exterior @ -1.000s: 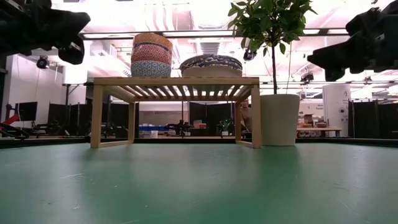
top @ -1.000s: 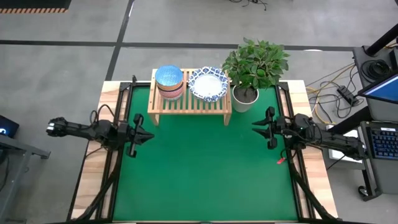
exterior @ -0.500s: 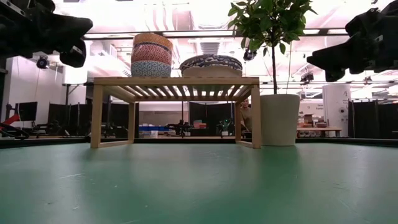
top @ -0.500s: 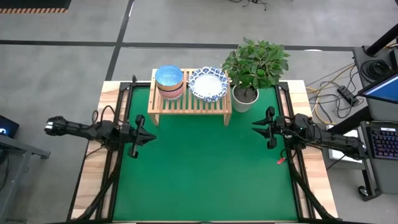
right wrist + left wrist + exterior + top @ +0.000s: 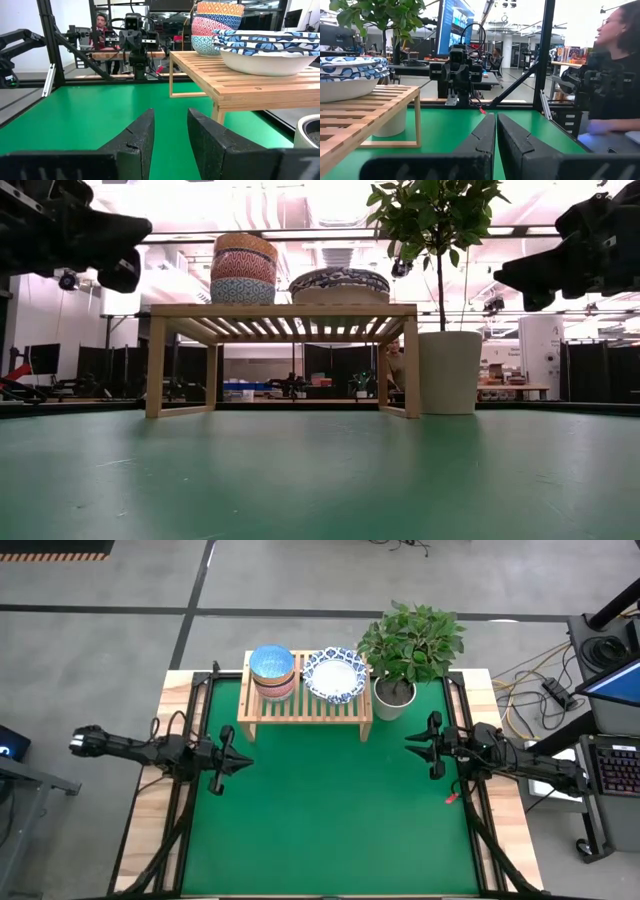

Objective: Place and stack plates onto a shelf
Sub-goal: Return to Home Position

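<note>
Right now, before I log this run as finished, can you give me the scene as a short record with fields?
shelf: wooden shelf at the far edge of the green table
shelf, left side: stack of small bowls, light blue one on top
shelf, right side: stack of blue-rimmed white plates
beside the shelf: potted plant, on its right
left gripper: shut, empty, near the table's left edge
right gripper: open, empty, near the table's right edge
dishes off the shelf: none in view
</note>
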You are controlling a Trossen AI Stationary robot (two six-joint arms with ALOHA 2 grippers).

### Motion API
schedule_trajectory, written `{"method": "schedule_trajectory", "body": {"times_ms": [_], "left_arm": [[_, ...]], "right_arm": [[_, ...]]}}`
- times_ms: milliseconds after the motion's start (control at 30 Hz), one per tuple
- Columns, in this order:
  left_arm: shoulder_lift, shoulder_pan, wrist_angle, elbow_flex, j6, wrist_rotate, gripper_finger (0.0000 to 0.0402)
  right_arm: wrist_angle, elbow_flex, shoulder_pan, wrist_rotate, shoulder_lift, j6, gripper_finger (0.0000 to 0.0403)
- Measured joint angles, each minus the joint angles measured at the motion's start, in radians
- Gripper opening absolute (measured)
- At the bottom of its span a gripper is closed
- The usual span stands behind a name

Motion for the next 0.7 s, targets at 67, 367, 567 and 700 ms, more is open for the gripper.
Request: {"method": "schedule_trajectory", "body": {"times_ms": [67, 367, 567, 700], "left_arm": [[0.004, 0.0, 0.0, 0.0, 0.0, 0.0, 0.0], [0.023, 0.0, 0.0, 0.0, 0.0, 0.0, 0.0], [0.035, 0.0, -0.001, 0.0, 0.0, 0.0, 0.0], [0.042, 0.0, 0.0, 0.0, 0.0, 0.0, 0.0]], "right_arm": [[0.0, 0.0, 0.0, 0.0, 0.0, 0.0, 0.0108], [0.0, 0.0, 0.0, 0.0, 0.0, 0.0, 0.0103], [0.0, 0.0, 0.0, 0.0, 0.0, 0.0, 0.01], [0.0, 0.0, 0.0, 0.0, 0.0, 0.0, 0.01]]}}
